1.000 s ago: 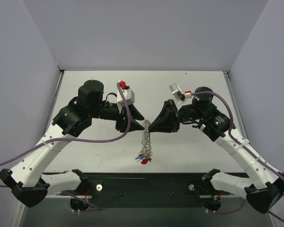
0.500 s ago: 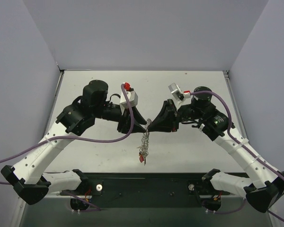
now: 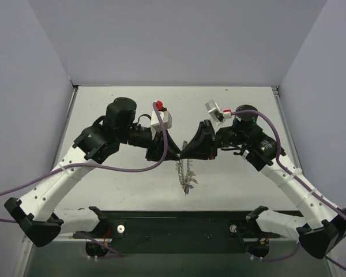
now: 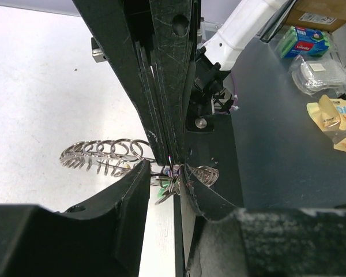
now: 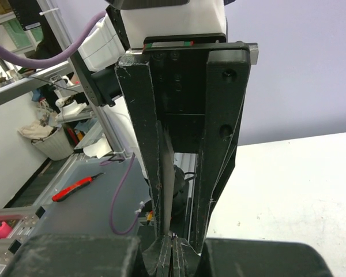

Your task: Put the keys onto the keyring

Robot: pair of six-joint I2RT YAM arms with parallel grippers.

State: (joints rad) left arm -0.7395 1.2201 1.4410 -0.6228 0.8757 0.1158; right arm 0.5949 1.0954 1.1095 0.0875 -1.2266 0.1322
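Note:
The keyring (image 3: pixel 183 170) is a long grey wire coil that hangs above the table from the spot where my two grippers meet. The keys (image 3: pixel 188 184), tiny with coloured heads, dangle at its lower end. My right gripper (image 3: pixel 184 154) is shut, with a thin sliver of the keyring pinched at its tips (image 5: pixel 172 236). My left gripper (image 3: pixel 177 153) faces it tip to tip. In the left wrist view its jaws (image 4: pixel 164 168) stand apart on either side of the coil (image 4: pixel 104 153) and small rings, under the right gripper's fingers (image 4: pixel 161 86).
The white table (image 3: pixel 236 173) is walled at the back and both sides. A black mounting rail (image 3: pixel 173 222) runs along the near edge by the arm bases. Purple cables loop from both arms. Packets (image 4: pixel 311 40) lie off the table.
The left arm has pushed right, closer to the right gripper. The hanging keyring has swung right and its key end sits higher than a second ago.

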